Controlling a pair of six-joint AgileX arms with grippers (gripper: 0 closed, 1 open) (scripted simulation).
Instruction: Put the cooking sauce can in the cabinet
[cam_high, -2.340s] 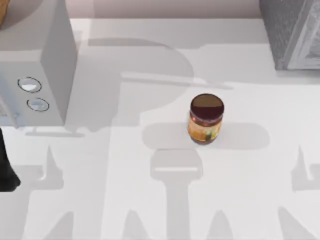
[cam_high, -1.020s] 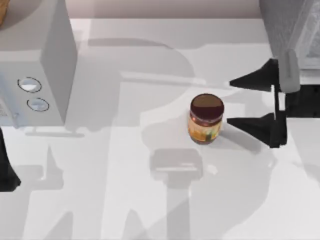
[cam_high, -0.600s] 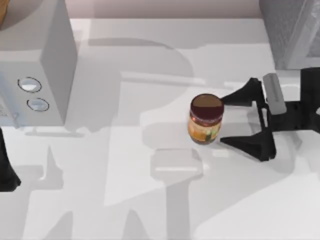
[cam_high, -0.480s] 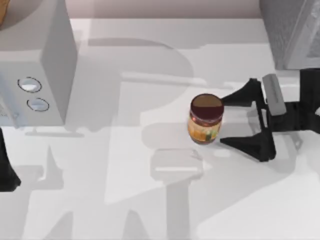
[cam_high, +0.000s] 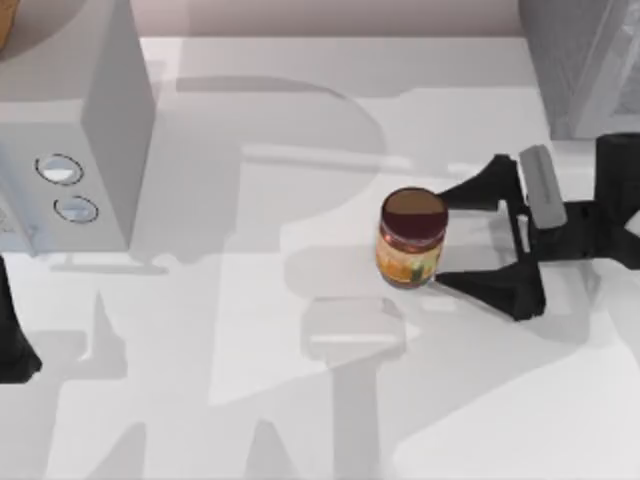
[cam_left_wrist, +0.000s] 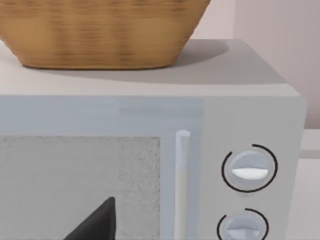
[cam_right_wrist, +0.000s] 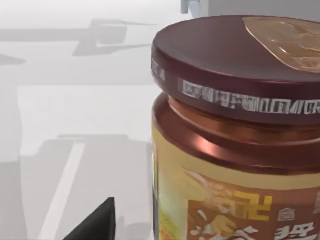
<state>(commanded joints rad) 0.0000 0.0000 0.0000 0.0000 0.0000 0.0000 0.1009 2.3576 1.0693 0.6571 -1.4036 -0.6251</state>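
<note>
The cooking sauce can (cam_high: 411, 238) stands upright at the table's middle, with a dark brown lid and an orange-yellow label. My right gripper (cam_high: 443, 240) is open at the can's right side, one finger (cam_high: 472, 190) behind it and one finger (cam_high: 490, 288) in front, tips level with the can's right edge. The right wrist view shows the cooking sauce can (cam_right_wrist: 235, 140) very close, beside one dark fingertip (cam_right_wrist: 95, 225). The grey cabinet (cam_high: 585, 65) stands at the back right. My left arm (cam_high: 10, 340) is parked at the left edge, its fingertip (cam_left_wrist: 97, 225) facing the microwave.
A grey microwave (cam_high: 70, 130) with two dials fills the back left, and a wicker basket (cam_left_wrist: 100, 30) sits on top of it. White tabletop (cam_high: 300, 400) lies open in front of the can and to its left.
My right gripper came in from the right and moved left until its open fingers flank the can's right side. The can and the left arm have not moved.
</note>
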